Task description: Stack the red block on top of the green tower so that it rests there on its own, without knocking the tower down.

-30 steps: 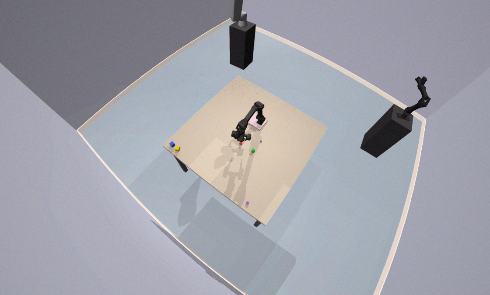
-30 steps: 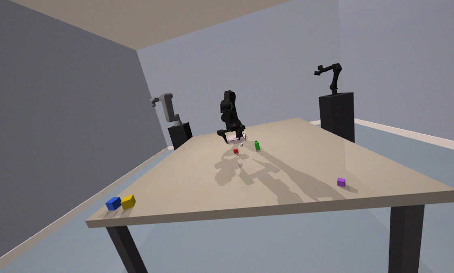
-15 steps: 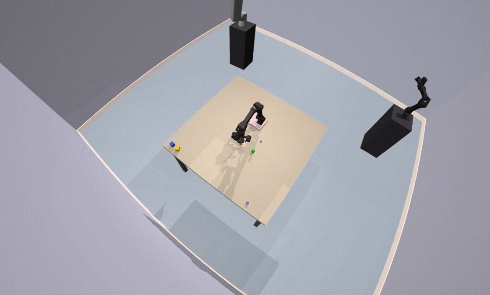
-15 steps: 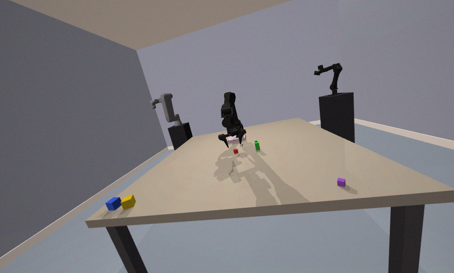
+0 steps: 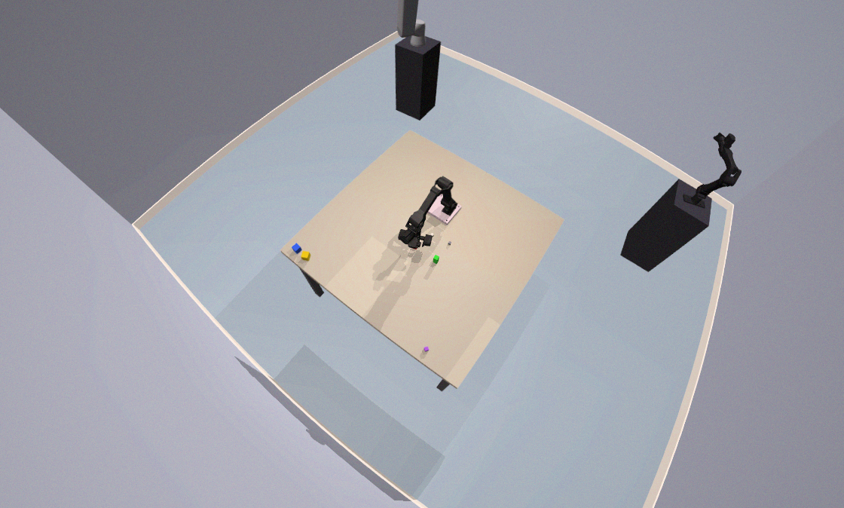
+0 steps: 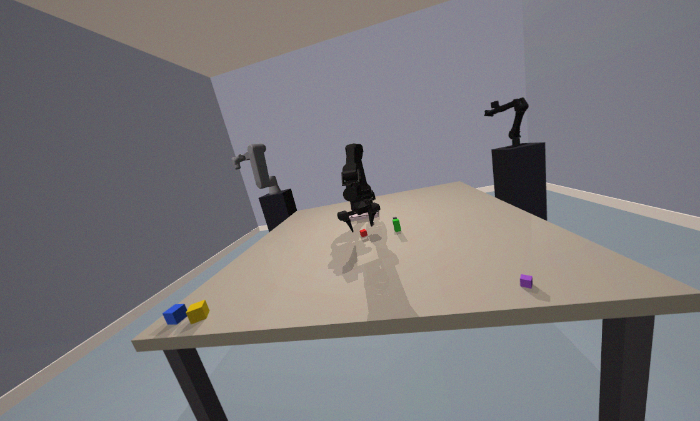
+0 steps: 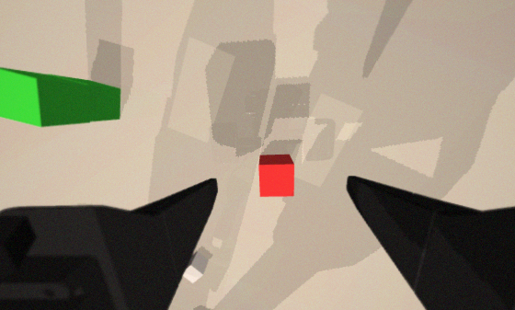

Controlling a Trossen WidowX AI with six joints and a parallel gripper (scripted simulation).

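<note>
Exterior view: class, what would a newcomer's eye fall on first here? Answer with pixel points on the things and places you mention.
Probably the black arm above the table [image 5: 364,197] [image 6: 439,252], its open gripper [image 5: 415,244] [image 6: 362,228] [image 7: 280,183] pointing down over the small red block [image 6: 363,233] [image 7: 277,179]. Next, the bright green tower [image 5: 435,258] [image 6: 396,225] [image 7: 78,100], standing upright beside it. Then the blue block [image 5: 296,247] [image 6: 174,314] and yellow block [image 5: 305,255] [image 6: 197,312], paired near the table's front left corner.

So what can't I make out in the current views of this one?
- Red block: not visible in the top view, where the arm and gripper cover its spot.
- Green tower: cut off by the left edge in the wrist view.
- Grey arm: cut off by the top edge in the top view.
- Small grey object: too small to identify in the top view.
</note>
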